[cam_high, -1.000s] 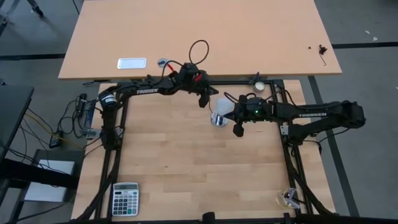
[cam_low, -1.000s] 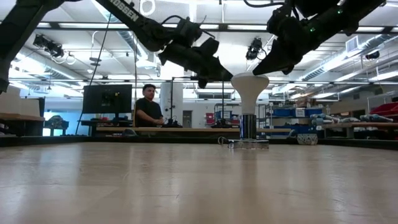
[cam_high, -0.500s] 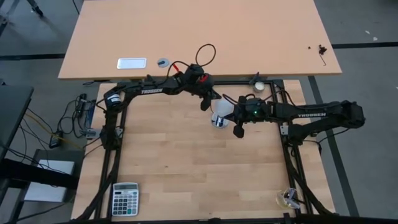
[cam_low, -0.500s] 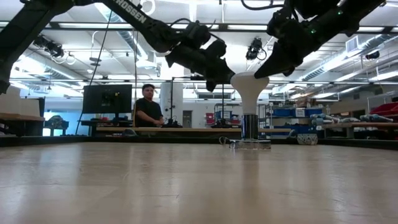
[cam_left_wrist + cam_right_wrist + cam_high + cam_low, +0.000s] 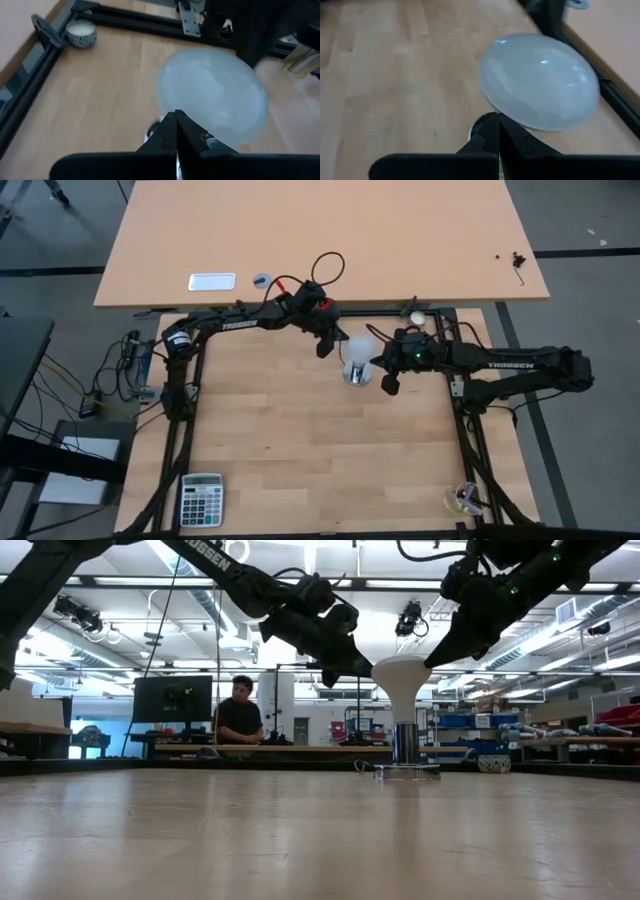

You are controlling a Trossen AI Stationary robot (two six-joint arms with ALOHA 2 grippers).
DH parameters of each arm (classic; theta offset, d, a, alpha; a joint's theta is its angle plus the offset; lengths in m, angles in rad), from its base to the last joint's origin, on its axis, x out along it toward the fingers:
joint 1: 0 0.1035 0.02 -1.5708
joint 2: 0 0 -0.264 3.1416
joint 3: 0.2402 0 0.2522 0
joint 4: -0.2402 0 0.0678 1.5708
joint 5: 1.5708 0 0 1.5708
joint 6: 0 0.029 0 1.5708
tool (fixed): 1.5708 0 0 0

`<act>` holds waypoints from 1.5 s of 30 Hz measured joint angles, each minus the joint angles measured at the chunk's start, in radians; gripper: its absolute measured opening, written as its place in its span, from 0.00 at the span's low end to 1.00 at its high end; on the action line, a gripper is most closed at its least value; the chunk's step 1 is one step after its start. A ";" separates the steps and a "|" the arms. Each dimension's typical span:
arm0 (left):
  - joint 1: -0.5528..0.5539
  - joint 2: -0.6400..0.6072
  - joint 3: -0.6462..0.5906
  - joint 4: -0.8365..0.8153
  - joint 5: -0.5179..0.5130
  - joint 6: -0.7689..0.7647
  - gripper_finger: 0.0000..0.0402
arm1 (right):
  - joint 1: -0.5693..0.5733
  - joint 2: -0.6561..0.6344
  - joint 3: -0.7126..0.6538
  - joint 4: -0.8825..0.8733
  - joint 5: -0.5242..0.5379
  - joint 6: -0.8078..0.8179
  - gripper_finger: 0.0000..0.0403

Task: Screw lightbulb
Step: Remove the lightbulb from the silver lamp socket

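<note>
So the small white frosted lightbulb stands upright, dome up, on the round silver metal socket base. Left gripper hovers just beside the dome, jaws pinched shut on nothing; right gripper flanks the other side, also closed and empty. My guess: the bulb's light, slick, breakable glass, so grab the dome's widest part gently. Pale wooden tabletop underneath; beyond it, a workshop room with a seated person.

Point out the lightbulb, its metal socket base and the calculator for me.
lightbulb (image 5: 359,347): high view, top of the white dome.
socket base (image 5: 406,771): low view, flat silvery foot under the bulb.
calculator (image 5: 201,499): high view, middle of its keypad.
</note>
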 joint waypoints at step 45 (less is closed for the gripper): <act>-0.123 -0.324 -0.354 0.159 -0.121 0.030 0.00 | -0.161 0.037 -0.428 0.419 0.035 0.304 0.01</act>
